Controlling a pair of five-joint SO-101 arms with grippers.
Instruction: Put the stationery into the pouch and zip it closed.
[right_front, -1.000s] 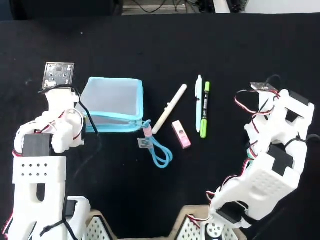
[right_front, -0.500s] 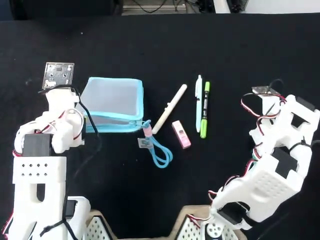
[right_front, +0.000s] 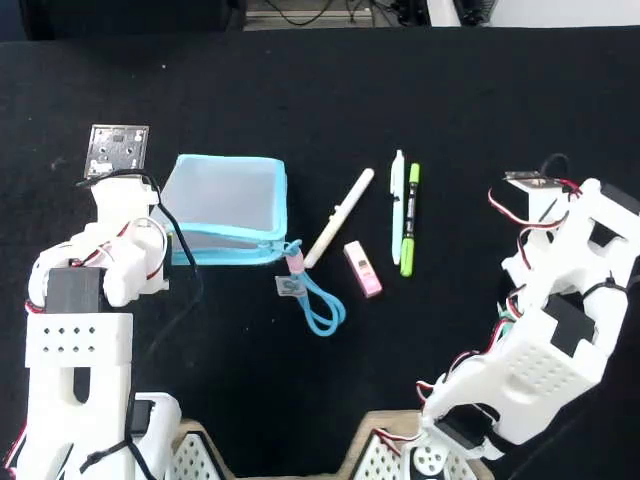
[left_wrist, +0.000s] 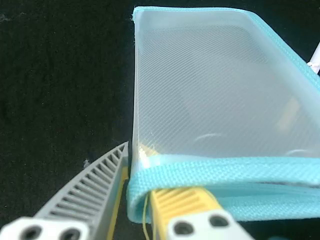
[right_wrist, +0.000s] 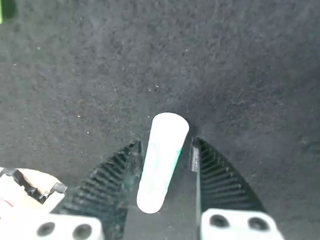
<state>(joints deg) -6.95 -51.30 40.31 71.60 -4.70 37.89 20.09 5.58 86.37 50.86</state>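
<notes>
Mesh pouch (left_wrist: 210, 90) tight in left gripper (left_wrist: 134, 153); smooth white cylinder (right_wrist: 160, 165) on the table between open right gripper (right_wrist: 166, 144) fingers

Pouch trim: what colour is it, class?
Light blue, around a clear mesh pouch; it shows best in the left wrist view.

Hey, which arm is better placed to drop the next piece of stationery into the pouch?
Right. The right hand has a white stick between its open fingers, still on the table. The left hand is clamped on the pouch edge, so it is probably best used steadying it.
</notes>
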